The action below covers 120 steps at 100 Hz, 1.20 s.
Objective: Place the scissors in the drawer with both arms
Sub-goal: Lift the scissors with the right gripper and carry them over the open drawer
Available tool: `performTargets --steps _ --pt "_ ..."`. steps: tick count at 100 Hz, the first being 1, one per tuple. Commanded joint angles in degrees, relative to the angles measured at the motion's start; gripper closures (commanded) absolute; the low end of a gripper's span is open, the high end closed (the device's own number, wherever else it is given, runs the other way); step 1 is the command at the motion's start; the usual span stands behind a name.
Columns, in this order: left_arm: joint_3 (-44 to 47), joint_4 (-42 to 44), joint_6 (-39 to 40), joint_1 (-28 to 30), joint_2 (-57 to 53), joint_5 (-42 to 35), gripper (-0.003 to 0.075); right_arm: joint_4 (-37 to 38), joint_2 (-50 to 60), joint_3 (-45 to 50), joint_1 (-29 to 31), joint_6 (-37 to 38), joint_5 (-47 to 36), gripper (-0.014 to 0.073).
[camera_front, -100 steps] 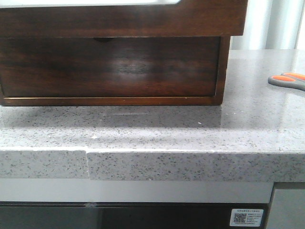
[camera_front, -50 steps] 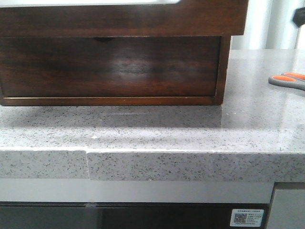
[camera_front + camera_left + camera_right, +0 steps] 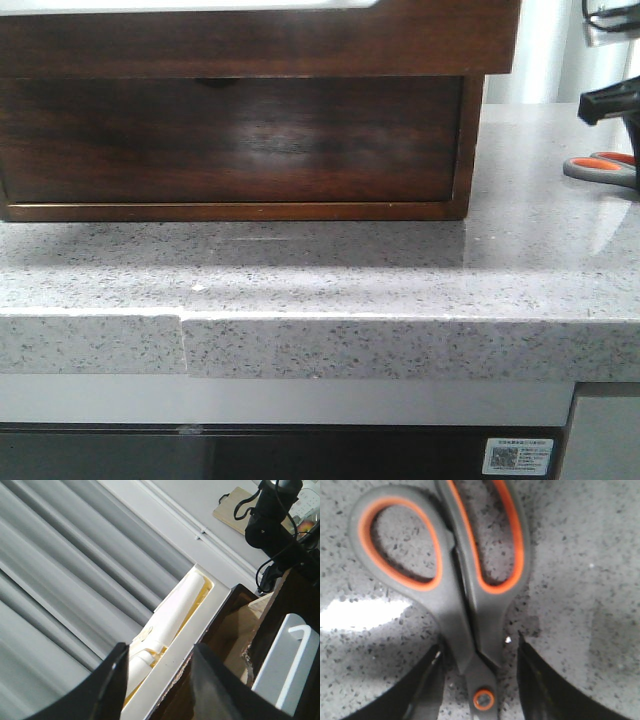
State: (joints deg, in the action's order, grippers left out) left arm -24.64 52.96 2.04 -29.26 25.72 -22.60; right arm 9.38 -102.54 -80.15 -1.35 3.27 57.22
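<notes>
The scissors [image 3: 465,595] lie flat on the speckled grey counter [image 3: 330,275], at its far right side, well apart from the dark wood drawer [image 3: 235,140] to their left. Their orange-lined loops sit side by side, and the orange pivot screw lies between the two black fingers of the right gripper [image 3: 479,680], which straddles the shank with its jaws spread and not touching it. In the front view that gripper shows as a black shape just above the handles. Bare counter runs from the cabinet front to the near edge, which has a seam at the left. Below, a white QR label [image 3: 517,456] carries print too small to read. The left gripper [image 3: 157,680] is open, holding nothing.
</notes>
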Motion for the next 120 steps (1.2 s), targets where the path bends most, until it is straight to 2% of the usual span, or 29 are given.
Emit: performTargets --steps 1,27,36,53,63,83,99,120 --pt "-1.6 -2.4 0.8 -0.4 0.2 -1.8 0.0442 1.0 2.2 -2.0 0.0 -0.7 -1.4 0.0300" --pt "-1.6 -2.4 0.8 -0.4 0.2 -1.8 0.0447 0.4 0.9 -2.0 0.0 -1.6 -1.9 0.0326" --pt "-1.6 -2.4 0.8 -0.4 0.2 -1.8 0.0447 0.3 0.5 -2.0 0.0 -1.6 -1.9 0.0399" --pt "-1.6 -2.4 0.8 -0.4 0.2 -1.8 0.0447 -0.2 0.3 -2.0 0.0 -1.8 -1.9 0.0593" --pt "-1.6 -2.4 0.8 -0.4 0.2 -1.8 0.0447 -0.2 0.3 -2.0 0.0 -1.8 -2.0 0.0668" --pt "-1.6 -2.4 0.8 -0.4 0.2 -1.8 0.0447 -0.5 1.4 -2.1 0.0 -1.8 -1.8 0.0673" --pt "-1.6 -2.4 0.8 -0.4 0.2 -1.8 0.0447 -1.0 6.7 -2.1 0.0 -3.3 -1.4 0.0673" --pt "-1.6 -2.4 0.8 -0.4 0.2 -1.8 0.0447 -7.8 18.0 -2.1 0.0 -10.7 -3.2 0.0673"
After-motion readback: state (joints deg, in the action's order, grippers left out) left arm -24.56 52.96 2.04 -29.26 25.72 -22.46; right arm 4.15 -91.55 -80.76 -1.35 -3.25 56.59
